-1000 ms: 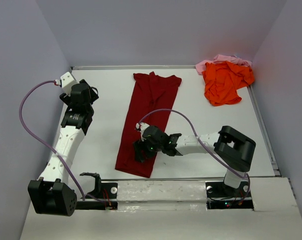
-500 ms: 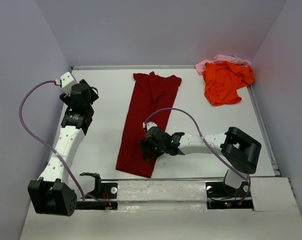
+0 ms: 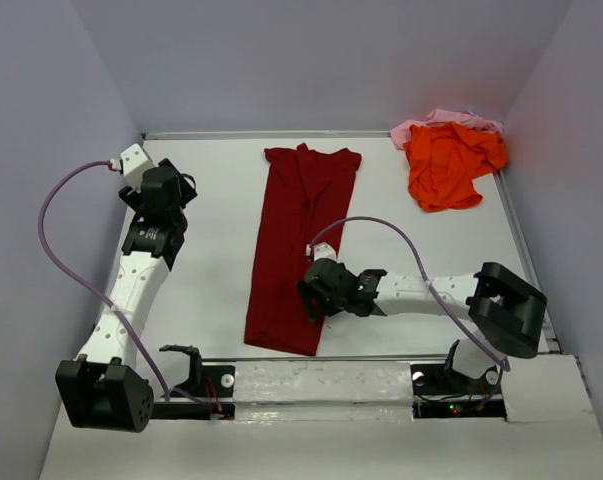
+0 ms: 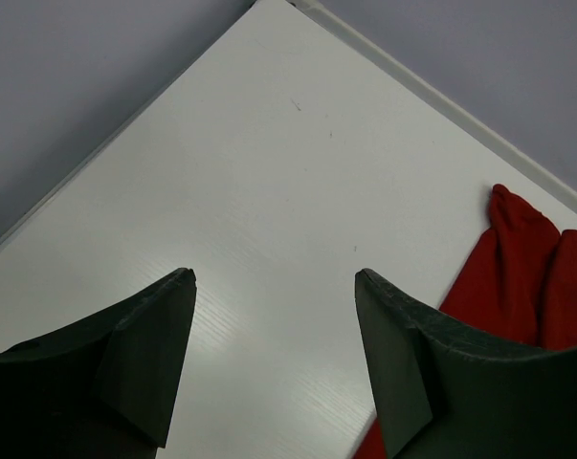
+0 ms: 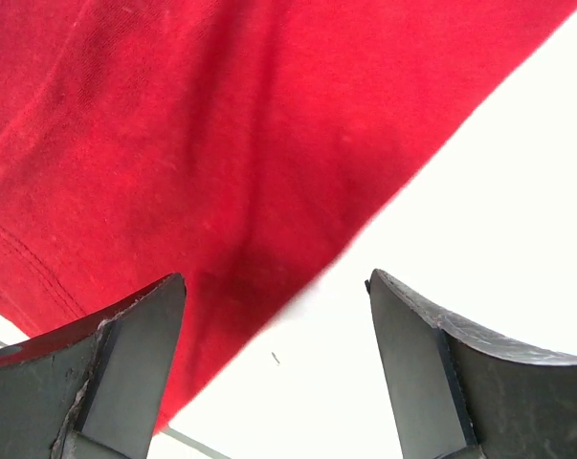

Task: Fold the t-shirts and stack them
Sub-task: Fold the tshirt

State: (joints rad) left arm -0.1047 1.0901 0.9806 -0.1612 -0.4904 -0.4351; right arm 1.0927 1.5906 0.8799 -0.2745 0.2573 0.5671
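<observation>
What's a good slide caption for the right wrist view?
Open right claw poised over the edge of the maroon t-shirt on the white table.

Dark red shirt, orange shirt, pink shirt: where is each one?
dark red shirt (image 3: 286, 240): top view, middle of the long folded strip.
orange shirt (image 3: 446, 165): top view, centre of the crumpled heap.
pink shirt (image 3: 449, 117): top view, edge showing behind the orange.

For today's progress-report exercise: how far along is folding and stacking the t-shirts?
Done: the maroon t-shirt lies folded into a long strip. In hand: the open right gripper is at its near right edge; the left gripper is open over bare table. Left: finishing that fold, then the orange t-shirt and pink t-shirt, crumpled in the far right corner.
</observation>
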